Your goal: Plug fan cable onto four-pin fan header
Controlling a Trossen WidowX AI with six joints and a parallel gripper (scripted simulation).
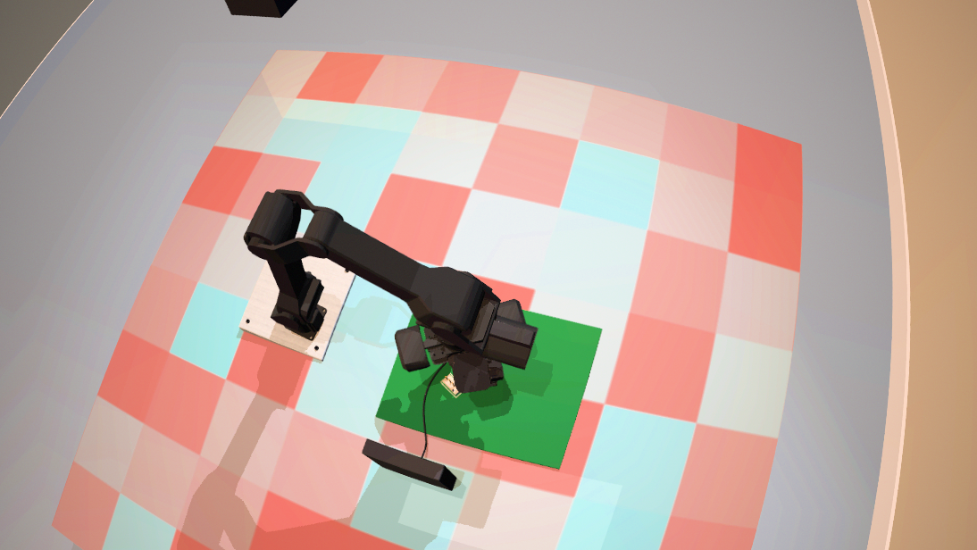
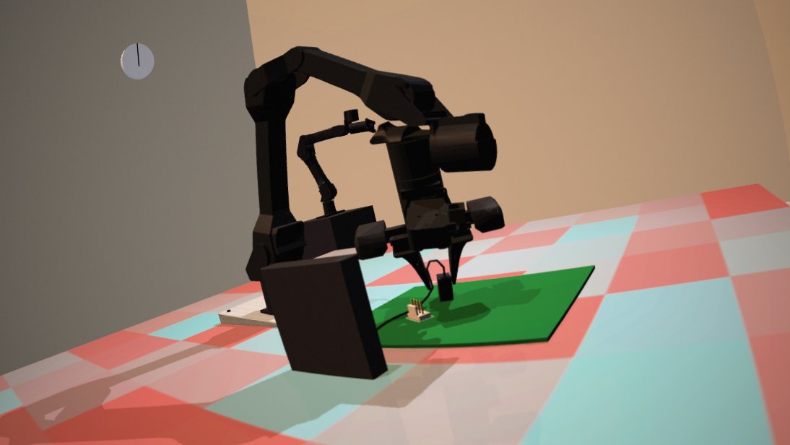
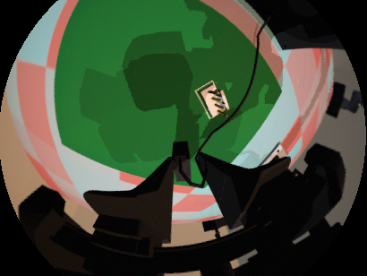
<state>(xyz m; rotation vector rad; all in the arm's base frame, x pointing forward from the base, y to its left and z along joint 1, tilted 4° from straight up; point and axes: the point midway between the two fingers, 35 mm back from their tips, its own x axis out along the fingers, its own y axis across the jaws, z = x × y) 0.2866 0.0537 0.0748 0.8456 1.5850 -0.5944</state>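
Observation:
The green board (image 1: 546,382) (image 2: 513,309) (image 3: 119,26) lies flat on the checkered table. The beige four-pin fan header (image 1: 449,384) (image 2: 419,314) (image 3: 212,101) stands near the board's left part, with nothing on its pins. The black plug (image 2: 445,290) (image 3: 183,166) stands upright on the board, a short way from the header. My gripper (image 2: 440,282) (image 3: 184,157) points down and is still open around the plug. In the top view the wrist hides the plug. The thin black cable (image 1: 425,416) (image 2: 389,320) (image 3: 252,73) runs from the plug to the black fan box (image 1: 410,464) (image 2: 320,315).
The fan box stands upright off the board's front-left edge. My arm's base sits on a pale plate (image 1: 335,300) left of the board. A second small dark arm (image 2: 326,165) stands on a box behind it. The table's rim (image 1: 895,273) curves along the right.

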